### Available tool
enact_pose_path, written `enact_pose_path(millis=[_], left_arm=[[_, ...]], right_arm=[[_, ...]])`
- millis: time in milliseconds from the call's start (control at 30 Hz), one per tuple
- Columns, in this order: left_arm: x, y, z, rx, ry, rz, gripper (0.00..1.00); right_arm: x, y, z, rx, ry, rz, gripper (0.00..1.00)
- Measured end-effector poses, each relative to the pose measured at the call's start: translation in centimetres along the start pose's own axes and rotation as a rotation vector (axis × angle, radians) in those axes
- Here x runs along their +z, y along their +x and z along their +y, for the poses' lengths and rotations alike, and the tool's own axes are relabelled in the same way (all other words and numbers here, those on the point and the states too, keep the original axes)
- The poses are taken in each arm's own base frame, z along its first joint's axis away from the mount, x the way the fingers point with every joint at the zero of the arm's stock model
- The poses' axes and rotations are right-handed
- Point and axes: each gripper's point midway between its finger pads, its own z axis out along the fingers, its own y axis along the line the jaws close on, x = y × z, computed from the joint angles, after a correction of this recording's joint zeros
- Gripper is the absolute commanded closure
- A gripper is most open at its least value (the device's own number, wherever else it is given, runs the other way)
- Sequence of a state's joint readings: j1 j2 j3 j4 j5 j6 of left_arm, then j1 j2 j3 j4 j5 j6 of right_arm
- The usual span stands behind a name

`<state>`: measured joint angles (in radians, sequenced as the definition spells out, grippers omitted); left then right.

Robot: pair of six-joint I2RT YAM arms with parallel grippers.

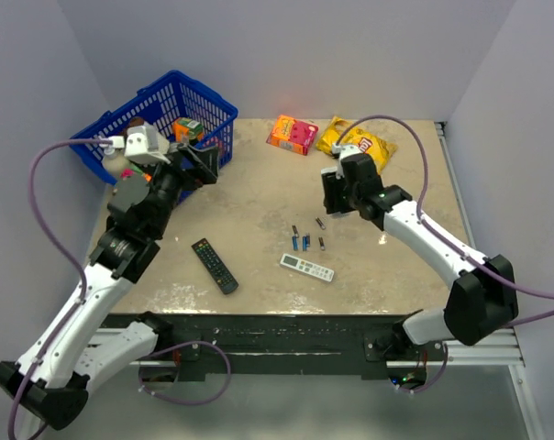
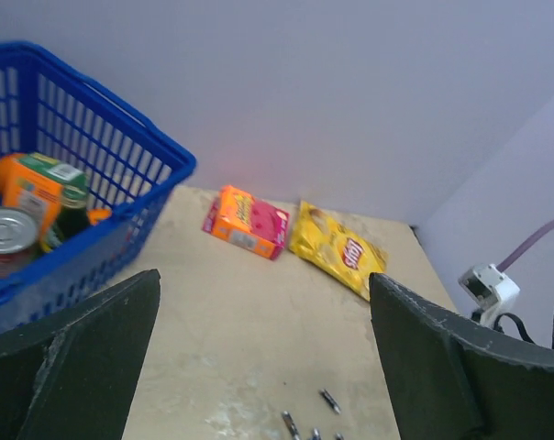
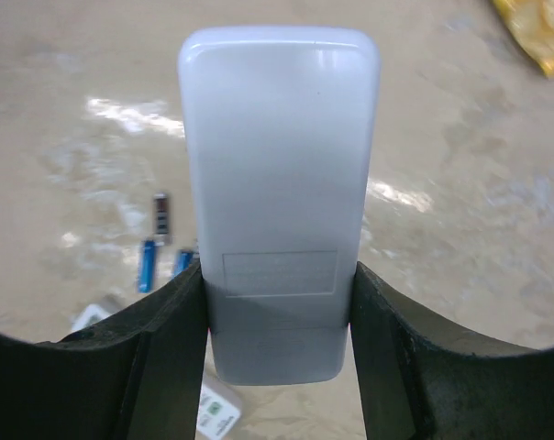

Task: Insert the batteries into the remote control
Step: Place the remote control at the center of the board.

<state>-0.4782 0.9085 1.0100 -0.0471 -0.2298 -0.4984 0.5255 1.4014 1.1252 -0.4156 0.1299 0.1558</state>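
My right gripper (image 1: 336, 198) (image 3: 277, 275) is shut on the short, wide white remote control (image 3: 277, 183). It holds the remote above the table with the plain back facing the wrist camera. In the top view the remote is hidden by the gripper. Several small batteries (image 1: 306, 240) lie on the table just below and left of that gripper. They also show in the right wrist view (image 3: 147, 264) and the left wrist view (image 2: 329, 401). My left gripper (image 1: 200, 165) (image 2: 263, 284) is open and empty, raised near the basket, far from the batteries.
A blue basket (image 1: 206, 93) (image 2: 139, 147) of groceries stands at the back left. An orange box (image 1: 293, 134) and a yellow chips bag (image 1: 355, 142) lie at the back. A long black remote (image 1: 214, 265) and a slimmer white remote (image 1: 306, 268) lie near the front.
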Motion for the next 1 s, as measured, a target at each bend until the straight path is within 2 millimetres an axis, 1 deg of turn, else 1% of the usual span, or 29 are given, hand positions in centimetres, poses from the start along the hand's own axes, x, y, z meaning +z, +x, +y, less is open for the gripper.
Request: enact_pose_path(millis=[33, 67, 100, 167, 233, 333, 367, 400, 500, 600, 633, 667, 700, 733, 800, 833, 933, 967, 1000], left_arm=[[-0.6, -1.1, 0.4, 0.017, -0.022, -0.036, 0.0], [-1.3, -2.0, 0.9, 0.035, -0.045, -0.064, 0.0], [-1.8, -2.6, 1.4, 0.051, -0.07, -0.085, 0.0], [-2.7, -3.6, 2.3, 0.079, -0.113, -0.116, 0.0], [-3.6, -4.3, 3.3, 0.107, -0.161, -0.138, 0.0], [-4.6, -5.0, 4.4, 0.144, -0.213, -0.155, 0.0], [-4.9, -5.2, 4.7, 0.153, -0.228, -0.16, 0.0], [-5.2, -5.4, 5.0, 0.16, -0.242, -0.165, 0.0], [-6.0, -5.9, 5.8, 0.176, -0.282, -0.182, 0.0], [-6.7, -6.4, 6.4, 0.191, -0.314, -0.197, 0.0], [-6.8, -6.5, 6.5, 0.192, -0.32, -0.201, 0.0], [-6.9, -6.6, 6.6, 0.193, -0.327, -0.205, 0.0], [-7.0, -6.7, 6.7, 0.197, -0.332, -0.207, 0.0], [-7.1, -6.7, 6.8, 0.201, -0.337, -0.207, 0.0], [-7.1, -6.7, 7.0, 0.215, -0.344, -0.201, 0.0], [-7.2, -6.6, 7.0, 0.219, -0.347, -0.199, 0.0], [-7.3, -6.5, 7.4, 0.23, -0.365, -0.193, 0.0], [-7.4, -6.5, 7.6, 0.239, -0.375, -0.191, 0.0], [-7.4, -6.5, 7.7, 0.242, -0.381, -0.192, 0.0]], right_arm=[[0.4, 0.7, -2.0, 0.039, 0.053, 0.026, 1.0], [0.7, 1.4, -3.4, 0.07, 0.09, 0.047, 1.0], [1.2, 2.4, -5.5, 0.122, 0.144, 0.077, 1.0], [1.8, 4.2, -8.5, 0.202, 0.216, 0.127, 1.0], [2.4, 6.4, -11.6, 0.293, 0.29, 0.177, 0.98], [3.1, 9.6, -15.3, 0.396, 0.388, 0.253, 0.96], [3.3, 10.3, -16.1, 0.42, 0.41, 0.272, 0.88], [3.6, 10.9, -16.8, 0.438, 0.428, 0.287, 0.85], [4.5, 12.7, -17.9, 0.462, 0.458, 0.333, 0.73], [5.3, 14.2, -18.2, 0.469, 0.464, 0.381, 0.59], [5.4, 14.4, -18.1, 0.471, 0.461, 0.388, 0.53], [5.6, 14.4, -18.2, 0.478, 0.456, 0.384, 0.4], [5.7, 14.2, -18.2, 0.479, 0.454, 0.377, 0.34], [5.7, 14.2, -18.2, 0.481, 0.454, 0.374, 0.25], [5.8, 14.2, -18.2, 0.485, 0.455, 0.371, 0.18], [5.8, 14.2, -18.2, 0.486, 0.455, 0.369, 0.11], [5.5, 14.1, -18.1, 0.489, 0.456, 0.362, 0.02], [5.2, 13.8, -18.1, 0.489, 0.455, 0.355, 0.02], [4.7, 13.2, -18.1, 0.49, 0.455, 0.335, 0.02]])
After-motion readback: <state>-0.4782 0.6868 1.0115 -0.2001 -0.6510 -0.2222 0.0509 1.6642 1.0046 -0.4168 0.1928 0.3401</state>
